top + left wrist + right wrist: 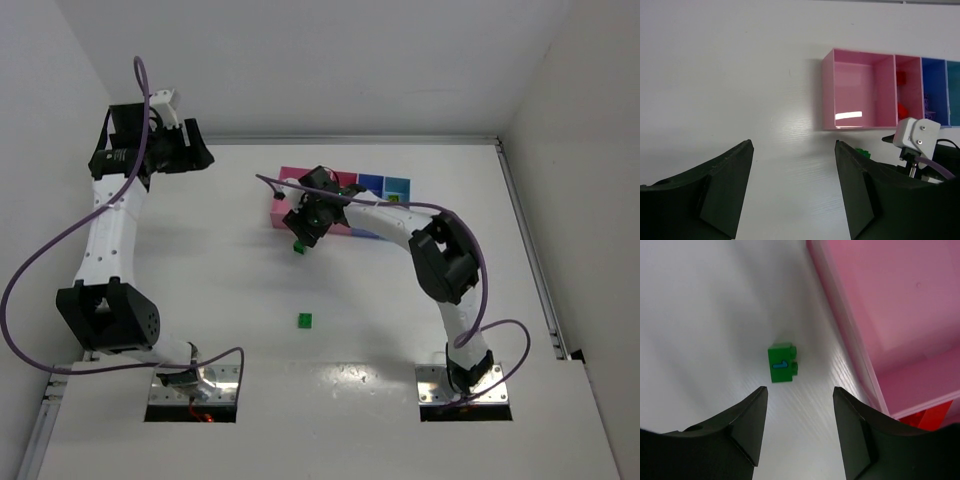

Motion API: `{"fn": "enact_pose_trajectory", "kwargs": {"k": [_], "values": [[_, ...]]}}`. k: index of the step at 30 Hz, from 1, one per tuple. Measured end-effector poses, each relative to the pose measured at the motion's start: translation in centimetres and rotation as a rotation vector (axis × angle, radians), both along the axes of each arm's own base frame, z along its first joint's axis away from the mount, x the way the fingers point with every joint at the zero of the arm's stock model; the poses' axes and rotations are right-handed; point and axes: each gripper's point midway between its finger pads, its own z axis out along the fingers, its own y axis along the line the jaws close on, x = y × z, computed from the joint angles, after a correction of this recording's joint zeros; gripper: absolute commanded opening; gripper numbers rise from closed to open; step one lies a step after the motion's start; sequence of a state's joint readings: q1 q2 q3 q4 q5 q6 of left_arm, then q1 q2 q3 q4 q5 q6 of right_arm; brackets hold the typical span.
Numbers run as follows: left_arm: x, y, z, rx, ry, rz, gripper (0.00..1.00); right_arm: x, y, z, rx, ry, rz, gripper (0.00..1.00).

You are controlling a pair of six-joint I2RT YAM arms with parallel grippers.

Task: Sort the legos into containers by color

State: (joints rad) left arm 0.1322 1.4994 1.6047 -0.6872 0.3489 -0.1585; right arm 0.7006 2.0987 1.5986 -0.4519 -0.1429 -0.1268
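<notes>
The containers, a joined row of wide pink, narrower pink, blue-violet and light blue bins, stand at the back of the table. Two red legos lie in the narrower pink bin. A green lego with a blue mark lies on the table beside the wide pink bin's wall. My right gripper hangs open just short of it, with nothing between its fingers. Another green lego sits alone mid-table. My left gripper is open and empty at the far left, facing the bins.
My right arm reaches across the table's right half to the bins. Its wrist shows in the left wrist view just in front of the bins. Walls close in behind the table and on both sides. A metal rail runs along the right edge.
</notes>
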Motion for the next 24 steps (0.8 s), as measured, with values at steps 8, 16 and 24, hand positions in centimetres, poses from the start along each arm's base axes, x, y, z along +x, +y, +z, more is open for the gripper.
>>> {"fn": "enact_pose_trajectory", "kwargs": {"k": [8, 16, 24], "values": [[0.0, -0.1, 0.0, -0.004, -0.001, -0.006, 0.73, 1.0, 1.7, -1.3, -0.003, 0.003, 0.013, 0.56], [0.1, -0.1, -0.2, -0.005, 0.005, -0.005, 0.73, 0.6, 2.1, -2.4, -0.020, 0.024, 0.023, 0.56], [0.2, 0.0, -0.4, -0.006, 0.009, -0.005, 0.73, 0.3, 2.2, -3.6, -0.026, 0.050, 0.032, 0.56]]}}
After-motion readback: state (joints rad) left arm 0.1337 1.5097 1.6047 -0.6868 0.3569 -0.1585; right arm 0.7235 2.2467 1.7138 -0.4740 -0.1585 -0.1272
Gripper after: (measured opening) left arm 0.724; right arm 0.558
